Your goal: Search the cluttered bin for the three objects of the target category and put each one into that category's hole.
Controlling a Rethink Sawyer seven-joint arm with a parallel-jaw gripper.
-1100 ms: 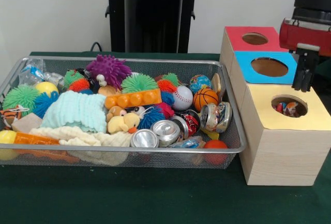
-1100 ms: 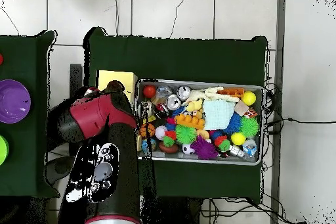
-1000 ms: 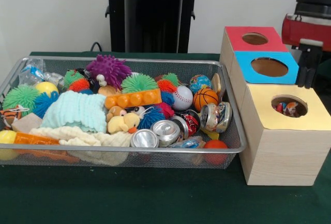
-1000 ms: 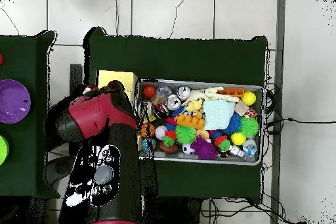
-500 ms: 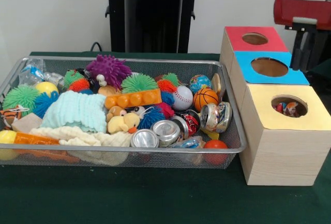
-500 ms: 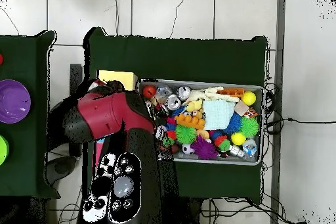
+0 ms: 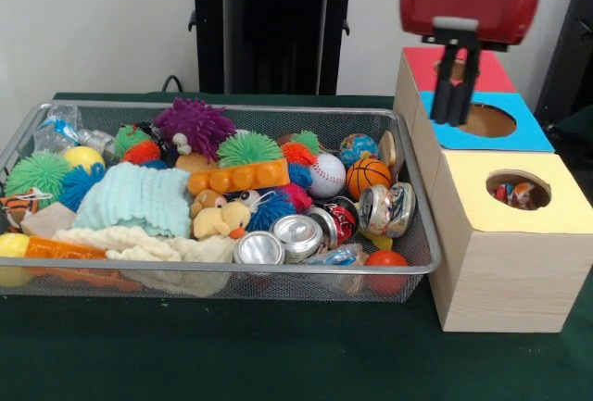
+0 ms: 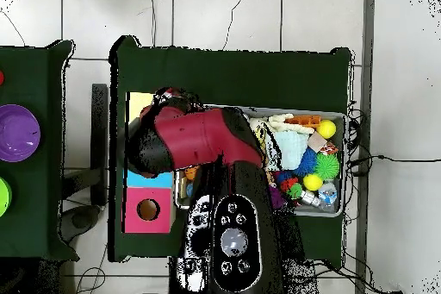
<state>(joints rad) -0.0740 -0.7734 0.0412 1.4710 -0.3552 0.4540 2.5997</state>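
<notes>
The wire mesh bin (image 7: 232,106) is full of toys. My gripper (image 7: 451,116) hangs over the left part of the blue-topped box (image 7: 519,132), just right of the bin. Its fingers are closed with nothing between them. The yellow-topped box (image 7: 556,216) stands nearest the camera. Its hole (image 7: 536,181) shows red, orange and blue things inside. A whitish bundle (image 7: 57,129) with coloured patches lies in the bin's far left corner. Another lies at the bin's front beside the cans. In the overhead view my arm (image 8: 202,144) hides the gripper and the bin's left half.
The red-topped box (image 7: 417,63) stands behind the blue one. The bin holds spiky rubber balls (image 7: 195,123), silver cans (image 7: 278,239), a baseball (image 7: 326,175), a small basketball (image 7: 368,177), a mint knit cloth (image 7: 134,197) and a plush duck (image 7: 222,220). The black pedestal (image 7: 273,21) stands behind.
My gripper has moved from the right side of the boxes leftward, and now hangs over the blue-topped box near the bin. The toys in the bin have not moved.
</notes>
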